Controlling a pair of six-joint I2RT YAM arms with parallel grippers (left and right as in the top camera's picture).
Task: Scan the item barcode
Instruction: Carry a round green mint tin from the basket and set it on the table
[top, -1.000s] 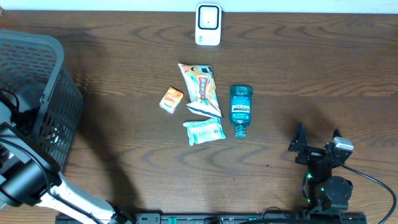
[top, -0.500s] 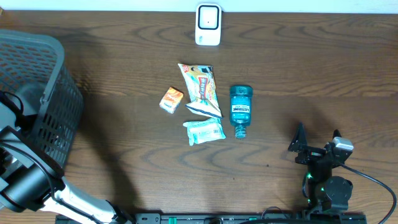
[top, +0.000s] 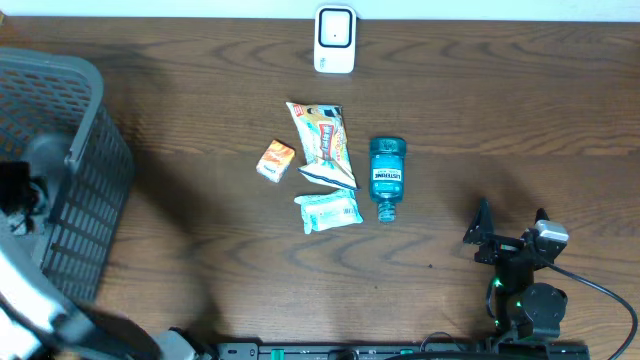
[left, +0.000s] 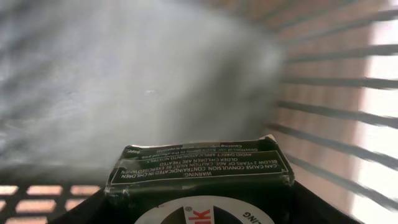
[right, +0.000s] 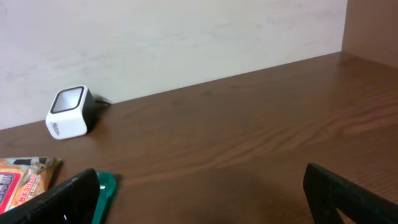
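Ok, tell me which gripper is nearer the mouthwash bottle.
Right. The right gripper sits right of the mouthwash bottle, nearer the robot; the left gripper, gripping a box, is in the basket far to its left.

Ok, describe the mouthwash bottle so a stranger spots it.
In front of the white scanner at the table's far edge lies a cluster of four items. The mouthwash bottle is at its right end, lying flat. It is the only teal bottle; the others are packets and an orange box.
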